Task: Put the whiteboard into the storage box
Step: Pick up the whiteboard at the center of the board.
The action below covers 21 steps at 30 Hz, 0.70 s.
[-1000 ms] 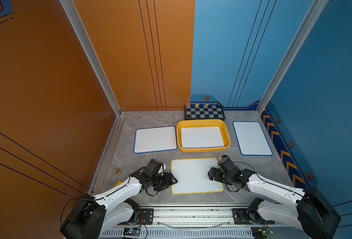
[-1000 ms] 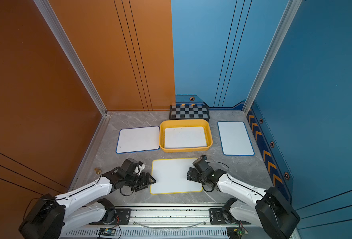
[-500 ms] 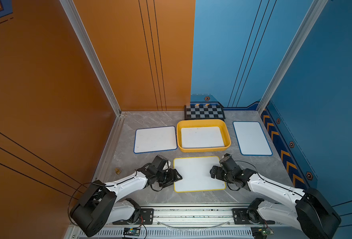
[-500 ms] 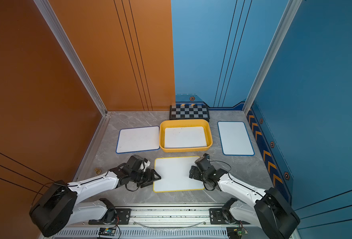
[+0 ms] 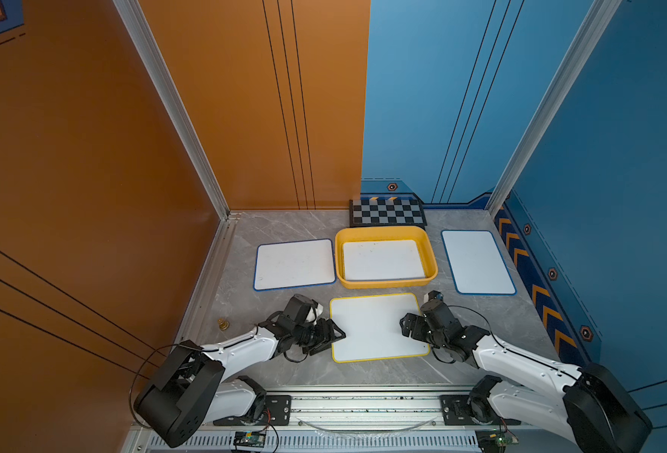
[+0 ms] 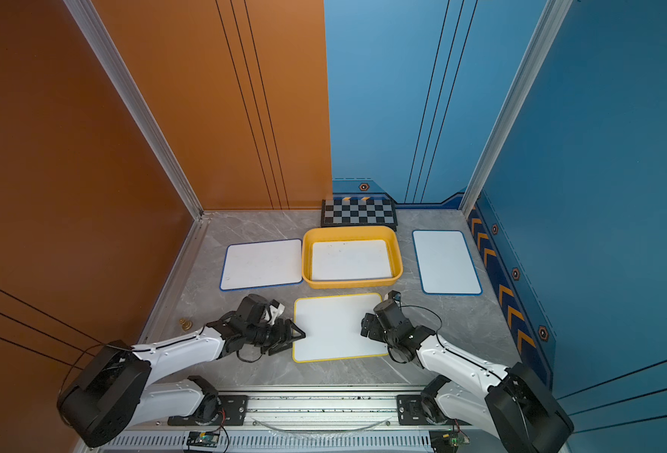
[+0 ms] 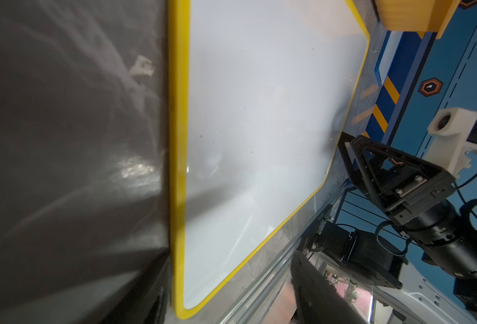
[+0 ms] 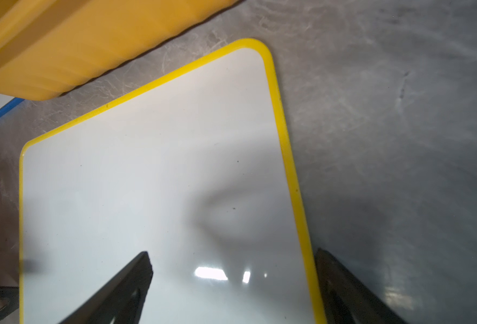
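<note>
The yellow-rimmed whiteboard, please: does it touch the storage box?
Apart. The right wrist view shows grey table between the whiteboard and the storage box.

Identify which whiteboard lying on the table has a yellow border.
The whiteboard in front of the storage box; the left board and right board have blue borders.

Left gripper (image 5: 334,336), right gripper (image 5: 404,327): low, jaws apart.

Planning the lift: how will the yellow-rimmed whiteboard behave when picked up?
The yellow-rimmed whiteboard lies flat and looks thin: probably light, but hard to get under. Glare on it suggests a slippery face. Broad, so it may tilt if held by one edge.
</note>
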### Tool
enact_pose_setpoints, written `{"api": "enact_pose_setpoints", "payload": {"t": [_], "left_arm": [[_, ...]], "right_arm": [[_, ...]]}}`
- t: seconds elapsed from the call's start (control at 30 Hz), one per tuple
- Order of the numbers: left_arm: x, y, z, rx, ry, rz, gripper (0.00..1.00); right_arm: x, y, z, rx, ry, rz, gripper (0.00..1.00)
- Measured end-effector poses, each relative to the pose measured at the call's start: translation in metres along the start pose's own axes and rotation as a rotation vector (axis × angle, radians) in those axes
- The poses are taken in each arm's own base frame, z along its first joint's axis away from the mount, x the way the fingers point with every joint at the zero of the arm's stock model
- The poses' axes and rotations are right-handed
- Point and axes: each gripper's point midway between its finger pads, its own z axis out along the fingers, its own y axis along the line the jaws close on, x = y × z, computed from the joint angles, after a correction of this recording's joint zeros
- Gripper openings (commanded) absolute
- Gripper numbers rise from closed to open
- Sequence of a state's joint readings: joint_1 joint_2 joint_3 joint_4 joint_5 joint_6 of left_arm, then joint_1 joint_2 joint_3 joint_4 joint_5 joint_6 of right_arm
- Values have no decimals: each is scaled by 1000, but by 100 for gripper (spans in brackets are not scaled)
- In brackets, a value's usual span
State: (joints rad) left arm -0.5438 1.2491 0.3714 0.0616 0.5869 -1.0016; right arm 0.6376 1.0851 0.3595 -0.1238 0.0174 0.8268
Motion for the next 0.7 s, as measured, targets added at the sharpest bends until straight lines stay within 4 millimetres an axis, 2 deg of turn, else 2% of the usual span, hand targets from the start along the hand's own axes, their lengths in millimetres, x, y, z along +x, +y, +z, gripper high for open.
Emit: {"api": "enact_pose_setpoints", "payload": {"t": [0.5, 0.7], "left_arm": [[1, 1, 3, 27, 23, -26, 56], [0, -1, 5, -27, 47, -3, 63]], "right_arm": [[7, -9, -11, -21, 83, 60, 90], [4, -11, -9, -3, 108, 58, 90]]}}
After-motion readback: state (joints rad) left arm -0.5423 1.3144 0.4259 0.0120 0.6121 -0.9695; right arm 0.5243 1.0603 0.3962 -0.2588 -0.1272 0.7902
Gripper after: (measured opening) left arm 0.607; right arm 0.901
